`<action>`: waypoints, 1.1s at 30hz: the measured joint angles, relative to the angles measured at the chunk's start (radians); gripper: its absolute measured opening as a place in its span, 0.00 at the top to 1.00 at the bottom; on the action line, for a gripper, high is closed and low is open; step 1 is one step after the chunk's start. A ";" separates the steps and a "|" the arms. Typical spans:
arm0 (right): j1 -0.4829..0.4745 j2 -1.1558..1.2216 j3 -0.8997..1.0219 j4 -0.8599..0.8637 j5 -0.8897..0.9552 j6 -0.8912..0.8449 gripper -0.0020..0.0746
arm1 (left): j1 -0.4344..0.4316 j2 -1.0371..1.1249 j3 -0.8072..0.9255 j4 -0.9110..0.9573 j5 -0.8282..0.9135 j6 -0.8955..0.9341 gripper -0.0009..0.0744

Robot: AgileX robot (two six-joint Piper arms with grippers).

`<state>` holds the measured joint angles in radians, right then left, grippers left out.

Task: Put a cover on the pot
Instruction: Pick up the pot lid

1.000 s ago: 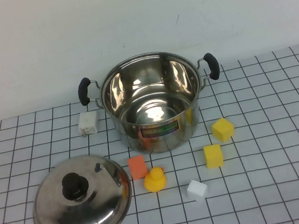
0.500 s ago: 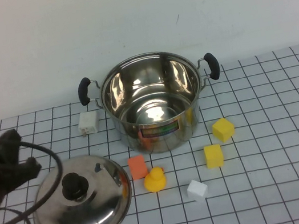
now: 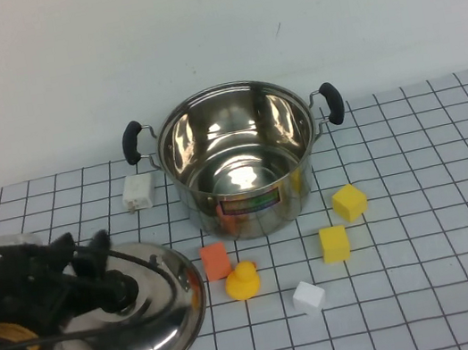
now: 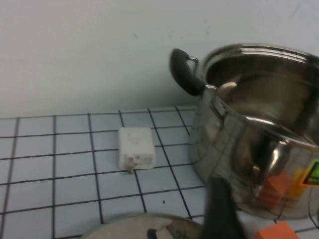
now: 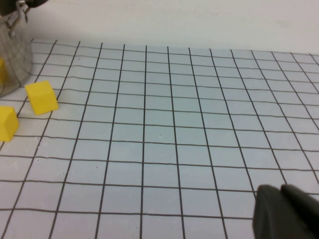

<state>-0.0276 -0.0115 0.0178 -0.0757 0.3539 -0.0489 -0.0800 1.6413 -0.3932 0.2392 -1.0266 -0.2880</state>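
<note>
The left tool [image 3: 110, 267] hovers over the lid [image 3: 153, 330] knob near-left of the open pot [image 3: 240, 160], likely for a grasp, its grip unclear; the right tool [image 5: 286, 214] sits parked over bare tabletop [image 5: 174, 124], its grip equally unclear.

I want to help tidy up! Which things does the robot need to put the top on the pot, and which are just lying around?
Needed:
pot
lid
left claw, over the lid's knob
(right claw waits far off to the side)

Just lying around:
white plug
orange block
yellow duck
two yellow blocks
white cube
</note>
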 joint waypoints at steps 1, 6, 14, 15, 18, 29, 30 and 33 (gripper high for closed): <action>0.000 0.000 0.000 0.000 0.000 0.000 0.96 | -0.007 0.026 -0.004 0.000 -0.015 0.010 0.46; 0.000 0.000 0.000 0.000 0.000 0.000 0.96 | -0.023 0.155 -0.016 -0.038 -0.058 0.054 0.27; 0.000 0.000 0.000 0.000 0.000 0.000 0.96 | -0.023 0.318 -0.098 -0.065 -0.076 0.080 0.25; 0.000 0.000 0.000 0.000 0.000 0.000 0.96 | -0.023 0.336 -0.110 -0.072 -0.076 0.083 0.25; 0.000 0.000 0.000 0.000 0.000 0.000 0.96 | -0.023 0.388 -0.137 -0.088 -0.082 0.087 0.25; 0.000 0.000 0.000 0.000 0.000 0.000 0.96 | -0.023 0.478 -0.169 -0.093 -0.077 0.094 0.32; 0.000 0.000 0.000 0.000 0.000 0.000 0.96 | -0.023 0.481 -0.169 -0.097 -0.076 0.096 0.34; 0.000 0.000 0.000 0.000 0.000 0.000 0.96 | -0.023 0.483 -0.169 -0.113 -0.087 0.096 0.47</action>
<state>-0.0276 -0.0115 0.0178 -0.0757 0.3539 -0.0489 -0.1033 2.1243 -0.5623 0.1265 -1.1132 -0.1917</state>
